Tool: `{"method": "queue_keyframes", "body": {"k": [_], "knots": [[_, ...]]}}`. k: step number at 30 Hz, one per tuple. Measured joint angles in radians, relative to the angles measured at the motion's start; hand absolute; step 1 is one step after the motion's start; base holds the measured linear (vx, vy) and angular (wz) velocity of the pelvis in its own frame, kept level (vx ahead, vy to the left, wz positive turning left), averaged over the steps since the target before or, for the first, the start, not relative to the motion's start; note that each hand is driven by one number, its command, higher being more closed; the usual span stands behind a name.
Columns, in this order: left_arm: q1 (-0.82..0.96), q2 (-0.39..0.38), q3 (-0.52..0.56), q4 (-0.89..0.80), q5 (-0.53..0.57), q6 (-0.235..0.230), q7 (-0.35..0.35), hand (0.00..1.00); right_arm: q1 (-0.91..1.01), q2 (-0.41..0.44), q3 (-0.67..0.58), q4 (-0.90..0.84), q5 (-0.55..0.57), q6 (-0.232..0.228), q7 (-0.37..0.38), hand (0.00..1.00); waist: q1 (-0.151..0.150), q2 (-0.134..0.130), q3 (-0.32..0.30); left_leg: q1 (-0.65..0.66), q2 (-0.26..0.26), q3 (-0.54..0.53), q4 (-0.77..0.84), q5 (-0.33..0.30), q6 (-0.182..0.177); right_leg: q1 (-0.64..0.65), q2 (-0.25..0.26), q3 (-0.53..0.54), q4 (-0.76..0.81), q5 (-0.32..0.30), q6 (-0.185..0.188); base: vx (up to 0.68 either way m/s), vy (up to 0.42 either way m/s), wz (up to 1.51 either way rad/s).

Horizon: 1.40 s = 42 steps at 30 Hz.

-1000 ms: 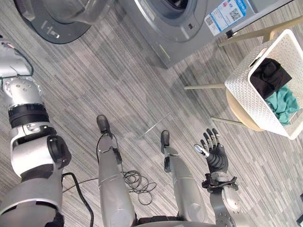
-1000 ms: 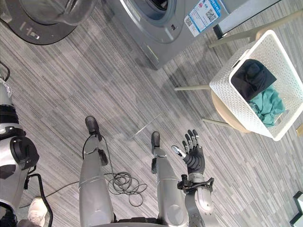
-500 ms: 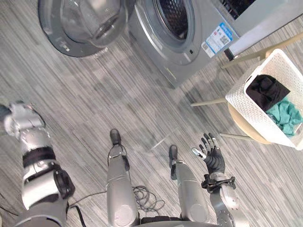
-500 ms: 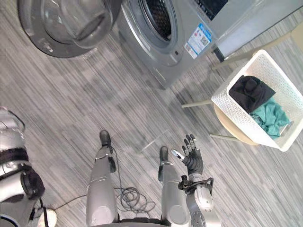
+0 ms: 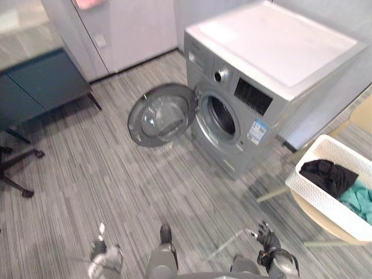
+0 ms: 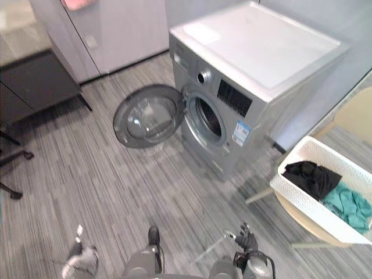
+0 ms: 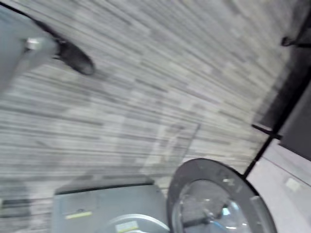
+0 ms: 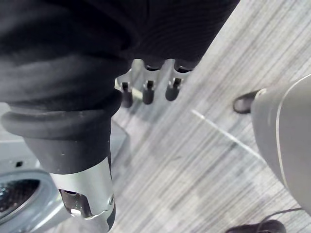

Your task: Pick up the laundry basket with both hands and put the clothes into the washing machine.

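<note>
Grey striped flooring (image 5: 87, 192) fills the eye views. One front-loading washing machine (image 5: 273, 52) stands at 1 o'clock. Its single round door (image 5: 161, 114) is swung fully aside toward 11 o'clock, which leaves the drum opening (image 5: 221, 116) clear for loading.

At 4 o'clock, well apart from the machine, one white perforated laundry basket (image 5: 322, 203) sits on one pale wooden chair (image 6: 296, 218). The raised seat probably brings the basket's rim nearer to hand height. Two garments show inside the basket: one black (image 5: 326, 174) and one teal (image 5: 357, 200), with the black one lying nearer the machine.

Two hands appear low in the eye views, both well clear of the basket, so the two-handed lift is judged not yet begun.

- **Right hand** (image 5: 267, 239), at 5 o'clock: the fingers (image 8: 148, 92) are straight and spread, and it holds nothing.
- **Left hand** (image 5: 99, 251), at 7 o'clock: it is too smeared to show how its fingers are set.

One dark cabinet (image 5: 35, 87) occupies 10 o'clock, with one chair base (image 5: 14, 168) at 9 o'clock.
</note>
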Motion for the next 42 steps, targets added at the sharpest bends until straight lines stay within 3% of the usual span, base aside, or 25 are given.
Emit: {"method": "queue_keyframes", "body": {"k": [3,6,9,14,17,19,20,21,23,24,25,27,28,32,35,36,37,38,41,42], "knots": [[0.066,-0.068,-0.003,0.077,0.113,0.017,-0.032,0.00,-0.024,0.030,-0.060,0.110,-0.031,0.008,0.002,0.00,-0.001,0.001,-0.025,0.057,0.002,0.002,-0.038,0.015,-0.008,0.049,0.007,-0.004,-0.022,0.000,0.000,0.07,-0.042,-0.01],[0.108,-0.080,0.026,0.103,0.179,0.022,-0.050,0.00,-0.029,0.053,-0.165,0.202,-0.032,0.019,0.005,0.00,0.000,0.007,-0.049,0.099,0.006,-0.012,-0.076,0.027,-0.017,0.091,0.017,-0.020,-0.041,-0.003,-0.005,0.06,-0.047,0.10],[0.126,-0.082,0.050,0.126,0.183,0.047,-0.077,0.00,-0.038,0.058,-0.269,0.266,-0.033,0.025,0.009,0.00,-0.001,0.010,-0.060,0.116,0.009,-0.035,-0.082,0.032,-0.018,0.123,0.024,-0.034,-0.049,-0.009,-0.013,0.04,-0.039,0.16],[0.128,-0.071,0.064,0.128,0.169,0.062,-0.082,0.00,-0.055,0.065,-0.283,0.307,-0.029,0.026,0.014,0.00,0.000,0.003,-0.053,0.071,0.046,-0.074,0.034,0.030,-0.020,0.160,0.061,-0.075,-0.038,-0.021,-0.037,-0.04,-0.067,0.23],[0.120,-0.071,0.043,0.124,0.151,0.061,-0.080,0.00,-0.086,0.063,-0.277,0.308,-0.026,0.025,0.012,0.00,0.001,0.008,-0.044,0.013,0.050,-0.061,0.139,0.034,0.002,0.151,0.057,-0.082,-0.024,-0.023,-0.059,-0.12,-0.009,0.10],[0.120,-0.073,0.039,0.122,0.138,0.059,-0.080,0.00,-0.105,0.063,-0.281,0.311,-0.013,0.024,0.010,0.00,0.002,0.006,-0.040,-0.066,0.021,-0.079,0.440,-0.154,0.002,0.148,0.033,-0.075,-0.020,-0.016,-0.052,-0.11,0.099,-0.17],[0.123,-0.074,0.032,0.121,0.138,0.056,-0.079,0.00,-0.115,0.065,-0.280,0.309,-0.008,0.021,0.010,0.00,0.004,0.007,-0.040,-0.091,-0.017,-0.123,0.597,-0.240,0.003,0.147,0.029,-0.054,-0.021,-0.012,-0.047,-0.09,0.173,-0.76],[0.130,-0.082,0.016,0.121,0.139,0.043,-0.079,0.00,-0.129,0.070,-0.255,0.303,0.012,0.016,0.011,0.00,0.020,0.023,-0.040,-0.076,-0.067,-0.194,0.688,-0.366,0.003,0.121,0.048,0.018,-0.020,-0.002,-0.045,-0.08,0.208,-0.99],[0.126,-0.094,0.017,0.117,0.140,0.041,-0.082,0.00,-0.142,0.079,-0.224,0.299,0.021,0.015,0.012,0.00,0.031,0.036,-0.043,-0.028,-0.071,-0.276,0.595,-0.484,-0.001,0.073,0.090,0.077,-0.013,0.007,-0.050,-0.06,0.230,-1.09],[0.120,-0.078,0.018,0.106,0.141,0.040,-0.082,0.00,-0.151,0.107,-0.203,0.298,0.024,0.014,0.012,0.00,0.031,0.017,-0.038,-0.021,-0.101,-0.280,0.557,-0.506,0.027,0.040,0.085,0.131,-0.012,0.014,-0.051,-0.05,0.227,-0.94],[0.112,-0.064,0.018,0.100,0.143,0.036,-0.083,0.00,-0.152,0.124,-0.183,0.296,0.027,0.014,0.016,0.00,0.024,-0.012,-0.042,-0.021,-0.117,-0.268,0.535,-0.500,0.037,0.019,0.085,0.167,-0.022,0.037,-0.066,-0.01,0.184,-0.71],[0.098,-0.060,0.025,0.102,0.163,0.035,-0.084,0.00,-0.142,0.130,-0.185,0.295,0.029,0.014,0.015,0.00,0.026,-0.022,-0.042,0.006,-0.108,-0.194,0.490,-0.487,0.064,0.007,0.083,0.207,-0.037,0.078,-0.087,0.07,0.177,-1.59],[0.076,-0.054,0.004,0.106,0.238,0.034,-0.105,0.00,-0.111,0.132,-0.208,0.236,0.051,0.007,0.022,0.00,0.025,-0.020,-0.073,0.076,-0.105,-0.017,0.330,-0.430,0.092,-0.084,0.089,0.276,-0.057,0.157,-0.085,0.19,0.164,-2.36],[0.018,-0.081,-0.032,0.111,0.242,0.017,-0.107,0.00,-0.094,0.112,-0.284,0.229,0.051,0.012,0.018,0.00,0.000,0.011,-0.081,0.124,-0.092,-0.022,0.298,-0.416,0.089,-0.096,0.116,0.262,-0.024,0.157,-0.085,0.21,-0.015,-0.63],[0.004,-0.073,-0.082,0.101,0.250,0.023,-0.105,0.00,-0.094,0.108,-0.302,0.218,0.045,0.009,0.023,0.00,0.008,0.022,-0.063,0.183,-0.042,0.052,0.264,-0.415,0.086,-0.186,0.103,0.067,0.123,0.155,-0.070,0.08,-0.127,-0.85],[0.001,-0.059,-0.122,0.081,0.248,0.018,-0.104,0.00,-0.093,0.104,-0.309,0.210,0.026,0.012,0.026,0.00,0.017,0.005,-0.040,0.233,-0.054,0.094,0.239,-0.411,0.079,-0.219,0.049,-0.051,0.216,0.116,-0.117,0.04,-0.185,-0.67],[0.000,-0.048,-0.141,0.081,0.247,0.013,-0.102,0.00,-0.080,0.103,-0.311,0.215,0.013,0.016,0.028,0.00,0.015,-0.012,-0.034,0.258,-0.066,0.103,0.236,-0.411,0.078,-0.218,0.006,-0.079,0.233,0.108,-0.134,0.05,-0.189,-0.32],[-0.010,-0.047,-0.143,0.081,0.247,0.014,-0.102,0.00,-0.053,0.104,-0.313,0.223,0.008,0.021,0.029,0.00,-0.001,-0.024,-0.039,0.276,-0.068,0.094,0.235,-0.411,0.074,-0.199,-0.008,-0.086,0.233,0.093,-0.119,0.07,-0.182,-0.03],[-0.031,-0.071,-0.148,0.083,0.251,0.006,-0.102,0.00,-0.030,0.099,-0.322,0.219,0.010,0.025,0.031,0.00,-0.002,-0.002,-0.037,0.286,-0.030,0.085,0.209,-0.398,0.053,-0.182,0.036,-0.107,0.185,0.076,-0.119,0.06,-0.229,-0.15],[-0.034,-0.072,-0.147,0.083,0.259,0.006,-0.101,0.00,-0.033,0.100,-0.328,0.220,0.010,0.025,0.033,0.00,-0.008,-0.003,-0.037,0.286,-0.026,0.094,0.185,-0.388,0.034,-0.186,0.033,-0.131,0.172,0.025,-0.111,0.00,-0.223,-0.18]]}}
